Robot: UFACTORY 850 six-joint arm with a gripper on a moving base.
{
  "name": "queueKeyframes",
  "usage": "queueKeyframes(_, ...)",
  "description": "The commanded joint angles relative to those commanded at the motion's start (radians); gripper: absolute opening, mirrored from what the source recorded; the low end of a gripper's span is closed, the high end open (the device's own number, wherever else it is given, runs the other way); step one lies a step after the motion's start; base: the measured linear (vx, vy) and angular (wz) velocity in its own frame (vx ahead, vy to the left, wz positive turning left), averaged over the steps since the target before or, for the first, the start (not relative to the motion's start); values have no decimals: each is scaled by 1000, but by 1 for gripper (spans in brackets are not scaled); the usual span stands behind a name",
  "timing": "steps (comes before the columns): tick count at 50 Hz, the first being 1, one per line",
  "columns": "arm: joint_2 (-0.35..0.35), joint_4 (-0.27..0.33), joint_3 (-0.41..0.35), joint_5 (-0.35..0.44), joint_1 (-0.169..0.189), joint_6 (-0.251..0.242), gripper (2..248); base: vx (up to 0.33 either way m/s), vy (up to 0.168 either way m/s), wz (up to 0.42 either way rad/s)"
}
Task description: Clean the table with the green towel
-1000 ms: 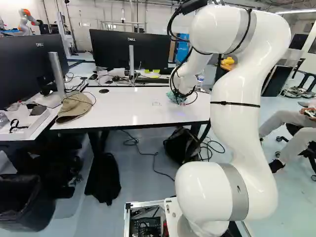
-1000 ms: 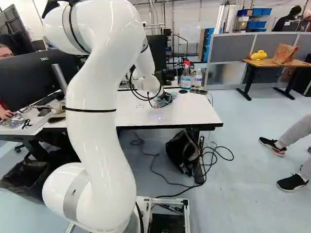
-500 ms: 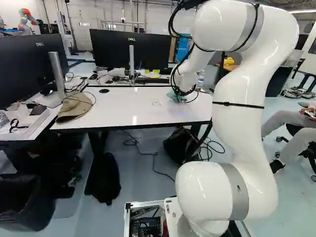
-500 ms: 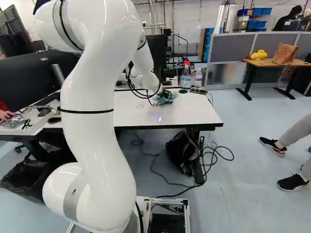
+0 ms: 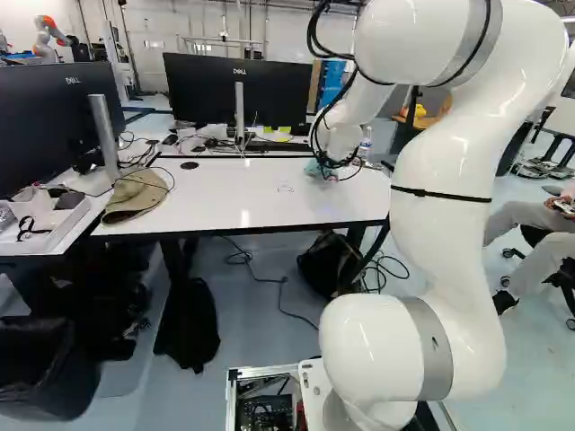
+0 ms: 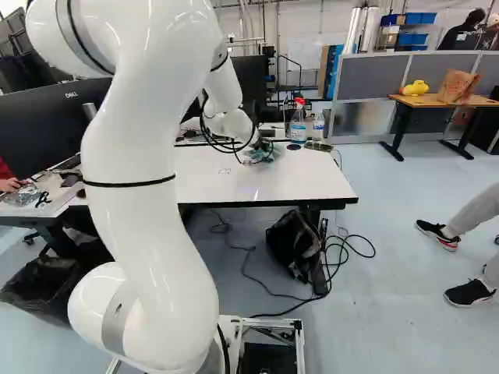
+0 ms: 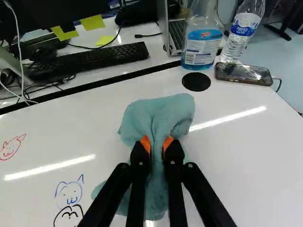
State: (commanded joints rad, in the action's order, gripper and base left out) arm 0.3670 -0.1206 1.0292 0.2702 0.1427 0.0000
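Note:
My gripper [image 6: 251,157] is low over the white table [image 6: 300,175], partly hidden by cables in the right base view. In the wrist view the gripper [image 7: 157,144] is shut on the green towel [image 7: 158,113], whose bunched cloth is pinched between the orange pads. The towel spreads on the tabletop ahead of the fingers and beneath them. A bit of the towel [image 5: 314,169] also shows under the wrist in the left base view. Drawings stand on the white surface beside the gripper: a red one [image 7: 10,147], a blue face [image 7: 69,194] and a black one [image 7: 69,217].
Ahead of the towel are a black disc [image 7: 196,82], a phone [image 7: 243,74], a spray bottle [image 7: 201,42] and a water bottle [image 7: 242,30]. A keyboard [image 7: 90,59] lies beyond the table's dark edge. A cap [image 5: 137,195] and monitors [image 5: 243,90] stand left.
The arm has risen over the table, carrying the gripped towel slightly upward. Its upper bend has swung outward, rightward in the left base view. The base has not moved.

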Motion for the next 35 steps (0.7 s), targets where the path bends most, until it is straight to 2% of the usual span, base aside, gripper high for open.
queueKeyframes(17, -98, 0, -76, 0, -27, 0, 47, 0, 0, 0)
queueKeyframes(35, -157, 0, -144, 0, -69, 0, 47, 0, 0, 0)
